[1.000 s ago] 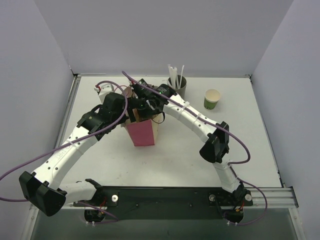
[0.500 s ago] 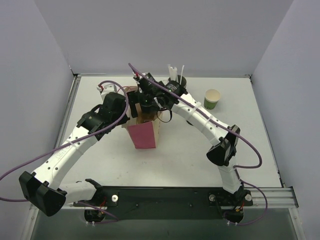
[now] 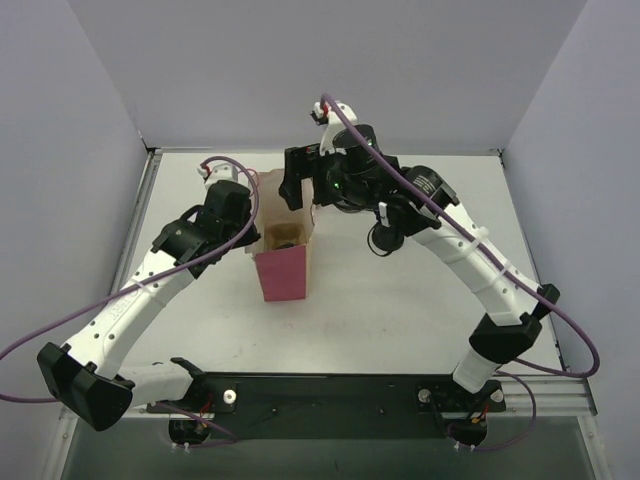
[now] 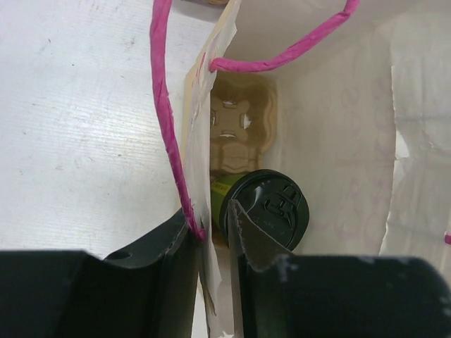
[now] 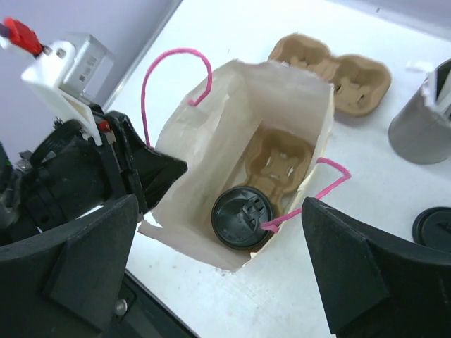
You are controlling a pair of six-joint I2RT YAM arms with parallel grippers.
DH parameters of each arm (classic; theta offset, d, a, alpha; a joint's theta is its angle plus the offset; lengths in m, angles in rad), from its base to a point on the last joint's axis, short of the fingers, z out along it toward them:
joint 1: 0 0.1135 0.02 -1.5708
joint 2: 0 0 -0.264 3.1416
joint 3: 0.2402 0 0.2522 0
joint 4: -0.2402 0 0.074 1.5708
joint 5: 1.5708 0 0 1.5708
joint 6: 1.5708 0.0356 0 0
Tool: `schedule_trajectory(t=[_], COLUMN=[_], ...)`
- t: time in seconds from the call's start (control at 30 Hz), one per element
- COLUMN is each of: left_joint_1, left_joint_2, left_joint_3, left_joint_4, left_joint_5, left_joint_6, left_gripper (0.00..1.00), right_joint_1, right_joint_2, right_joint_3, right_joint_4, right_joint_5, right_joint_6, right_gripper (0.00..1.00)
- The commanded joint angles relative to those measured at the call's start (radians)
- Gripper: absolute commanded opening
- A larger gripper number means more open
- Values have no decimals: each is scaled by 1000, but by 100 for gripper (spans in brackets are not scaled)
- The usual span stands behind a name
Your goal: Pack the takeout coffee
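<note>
Coffee, lidded green cup, already sits in the cardboard tray inside the pink bag, so packing looks nearly done; step in hand is letting go of the bag. Left gripper sits low at the rim, fingers slightly parted astride the bag wall; right gripper hangs above the opening, spread wide, empty. Next move needs the left fingers drawn off without snagging the pink handle.
</note>
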Motion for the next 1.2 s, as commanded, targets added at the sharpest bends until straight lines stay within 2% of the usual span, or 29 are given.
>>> schedule_trajectory(t=[0.0, 0.07, 0.37, 0.43, 0.6, 1.17], left_joint_1=[6, 6, 9, 9, 12, 21], left_joint_2=[-10, -19, -44, -59, -90, -118], left_joint_3=[49, 48, 69, 66, 60, 124], left_joint_4=[37, 54, 108, 131, 157, 142], left_joint_5=[18, 18, 3, 18, 46, 84], left_joint_6=[22, 33, 89, 100, 108, 148], left_gripper=[34, 41, 54, 61, 63, 64], right_joint_1=[-29, -56, -263, -305, -360, -469], right_joint_2=[-57, -54, 27, 57, 110, 235], right_joint_3=[-58, -62, -110, -121, -145, -113], right_joint_4=[136, 138, 172, 179, 230, 348], right_joint_5=[122, 130, 149, 145, 134, 159], right_joint_6=[-35, -24, 19, 35, 37, 25], right_gripper=[93, 92, 81, 77, 72, 68])
